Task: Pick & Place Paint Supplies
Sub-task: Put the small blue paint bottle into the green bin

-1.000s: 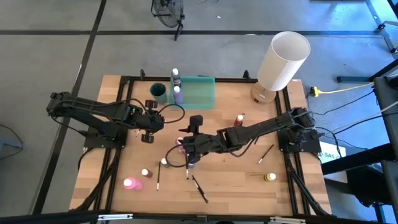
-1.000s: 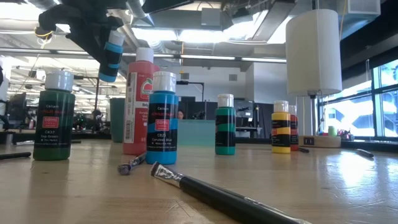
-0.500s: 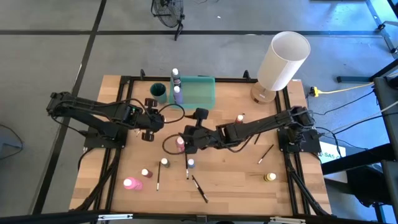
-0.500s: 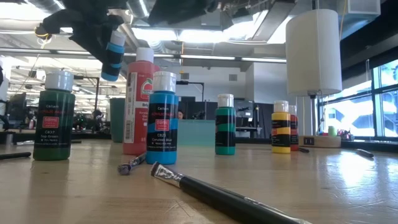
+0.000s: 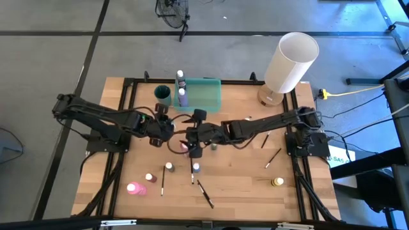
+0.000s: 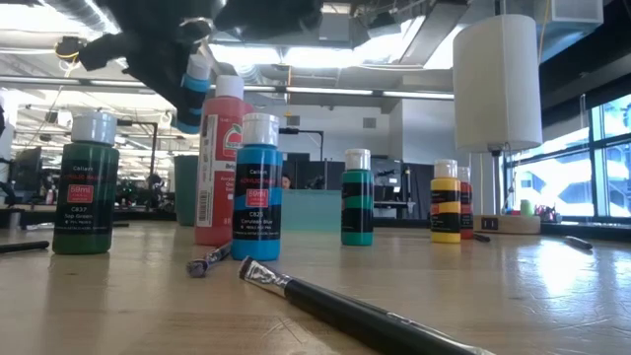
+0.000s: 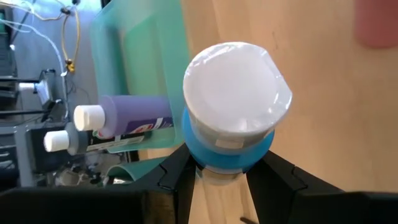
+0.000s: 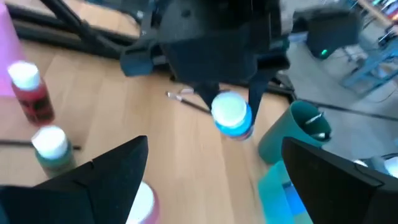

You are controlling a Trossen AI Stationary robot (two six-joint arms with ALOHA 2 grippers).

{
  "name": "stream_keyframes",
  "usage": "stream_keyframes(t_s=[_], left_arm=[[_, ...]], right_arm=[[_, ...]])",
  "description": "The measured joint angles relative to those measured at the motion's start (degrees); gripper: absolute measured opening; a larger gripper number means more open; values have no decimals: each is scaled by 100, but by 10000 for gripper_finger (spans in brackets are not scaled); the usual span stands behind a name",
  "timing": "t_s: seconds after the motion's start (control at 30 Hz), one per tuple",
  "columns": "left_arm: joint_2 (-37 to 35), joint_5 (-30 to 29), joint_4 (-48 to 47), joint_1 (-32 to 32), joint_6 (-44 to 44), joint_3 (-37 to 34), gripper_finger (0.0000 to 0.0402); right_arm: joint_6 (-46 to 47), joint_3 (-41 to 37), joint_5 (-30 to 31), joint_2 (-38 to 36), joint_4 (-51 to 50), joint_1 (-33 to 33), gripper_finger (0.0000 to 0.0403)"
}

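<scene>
Left gripper [image 5: 167,130] clamped tight on a small light-blue paint bottle with a white cap [image 7: 231,124], carried clear above the wooden table [image 5: 243,172] near its centre. Right gripper [image 5: 190,135] directly facing it from three o'clock, fingers [image 8: 112,171] spread wide apart, holding nothing. Crowded underneath: a pink bottle [image 5: 185,147] just below the two grippers, a white-capped dark bottle [image 5: 169,167] and a blue bottle [image 5: 196,167] toward six o'clock, thin dark paintbrushes [image 5: 205,193] lying beside them. Translucent green rectangular tray [image 5: 208,94] at twelve o'clock, a purple bottle [image 7: 124,116] standing in it, a dark teal cup [image 5: 163,94] beside it. Tall white cylindrical lamp [image 5: 291,62] off at two o'clock. Yellow bottle [image 5: 277,182] at four o'clock, well apart.
</scene>
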Motion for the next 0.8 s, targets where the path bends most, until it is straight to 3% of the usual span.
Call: stream_keyframes(t_s=[0.8], left_arm=[[50,-52,675,15,-119,0,122]], right_arm=[[-64,0,-187,185,563,-169,374]])
